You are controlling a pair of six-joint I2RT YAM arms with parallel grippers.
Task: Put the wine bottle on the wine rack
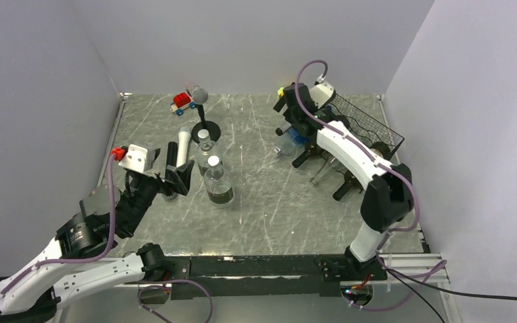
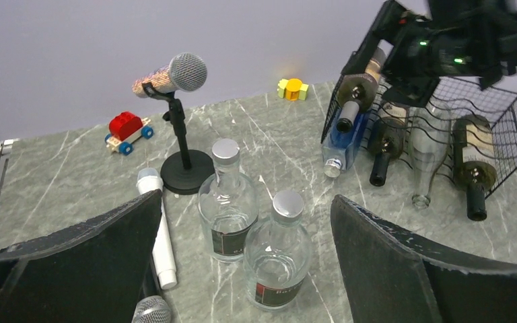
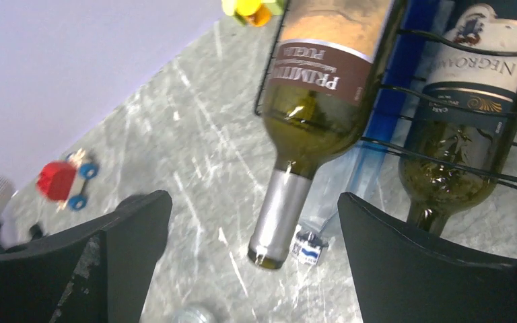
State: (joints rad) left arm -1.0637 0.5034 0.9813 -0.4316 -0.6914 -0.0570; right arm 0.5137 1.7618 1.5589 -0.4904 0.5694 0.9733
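Bottle (image 3: 309, 101) lay in rack (image 1: 377, 128) upper tier, left end, neck out. Right pincer (image 3: 249, 202) apart, above neck, not clamped. Glass judged heavy, slick, fragile; grip at neck

Glossy glass, thin wire, matt stone-look tabletop.
The wine bottle (image 3: 309, 145) lying in the wine rack (image 2: 508, 128) was glossy olive-green glass with a matt brown paper label (image 3: 323, 70) and a smooth silvery foil capsule (image 3: 276, 215). The rack was thin black wire. The table (image 3: 195, 155) under the rack looked matt grey, marble-veined and scratched. Left of the rack, two clear glass bottles (image 2: 229, 215) had dull silver caps, and a toy car (image 2: 126, 128) looked like shiny plastic.
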